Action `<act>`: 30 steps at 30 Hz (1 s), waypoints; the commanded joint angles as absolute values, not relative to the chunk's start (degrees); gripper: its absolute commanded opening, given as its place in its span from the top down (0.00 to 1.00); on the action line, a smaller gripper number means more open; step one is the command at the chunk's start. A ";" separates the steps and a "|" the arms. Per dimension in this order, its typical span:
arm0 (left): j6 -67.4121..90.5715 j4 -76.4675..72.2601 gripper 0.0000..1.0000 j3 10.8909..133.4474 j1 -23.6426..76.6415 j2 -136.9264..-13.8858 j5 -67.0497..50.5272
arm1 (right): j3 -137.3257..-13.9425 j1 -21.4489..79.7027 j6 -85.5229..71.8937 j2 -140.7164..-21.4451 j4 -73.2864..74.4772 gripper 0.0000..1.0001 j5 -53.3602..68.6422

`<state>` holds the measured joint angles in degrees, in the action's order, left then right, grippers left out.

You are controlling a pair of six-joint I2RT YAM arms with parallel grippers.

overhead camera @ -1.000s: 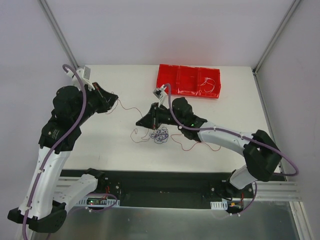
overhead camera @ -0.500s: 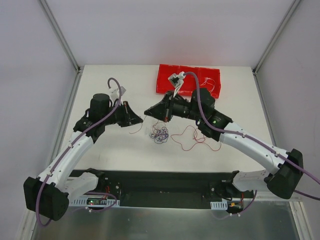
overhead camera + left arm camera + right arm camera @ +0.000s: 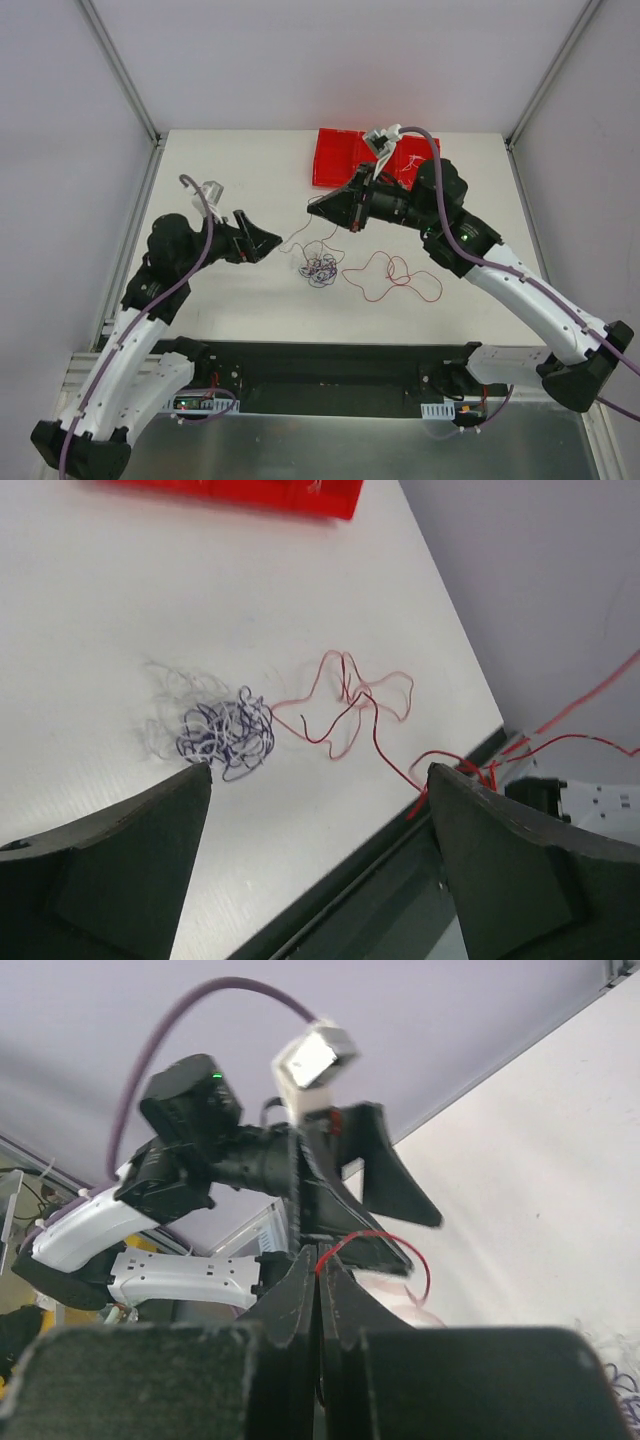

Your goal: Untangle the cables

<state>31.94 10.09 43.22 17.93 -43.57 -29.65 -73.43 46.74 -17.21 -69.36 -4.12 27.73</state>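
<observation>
The white counter [image 3: 230,180] carries everything. A red plastic tray [image 3: 335,165] sits at its far edge, just behind the right tool [image 3: 318,208].

The right tool is raised off the counter with its fingers pressed together. The right wrist view shows them pinching a thin red wire [image 3: 392,272] right at the tips. Lifting it this way looks meant to draw the red wire up and away from the other strands, so its loops can slide free rather than tighten.

The left tool [image 3: 262,240] is spread wide with nothing between its fingers. It faces the right tool, and the knotted clump of dark purple-blue and white wires [image 3: 222,732] lies just ahead of its fingertips. I judge it is placed there either to pin the clump down or to take a strand from it while the other tool pulls.

The clump is small, dense and curly, and it lies on the counter below the right tool and a little nearer the arm bases. The pale strands fray out loosely on the side away from the red wire. Most of the red wire lies beside it in a few open, wandering loops, also on the counter below the right tool. One stretch of the red wire meets the clump's edge. Whether it threads through the knot cannot be told.
</observation>
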 commanded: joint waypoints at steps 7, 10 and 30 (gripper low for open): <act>25.93 -6.40 0.01 42.54 19.50 -38.13 -36.37 | -79.19 44.12 -15.12 -68.47 6.42 0.99 31.11; 23.13 -7.64 0.01 44.64 23.63 -40.42 -35.77 | -79.54 43.86 -15.55 -68.99 6.59 0.99 31.20; 12.48 -14.59 0.02 53.17 41.74 -55.10 -29.01 | -78.49 43.59 -21.62 -69.78 1.15 0.99 32.08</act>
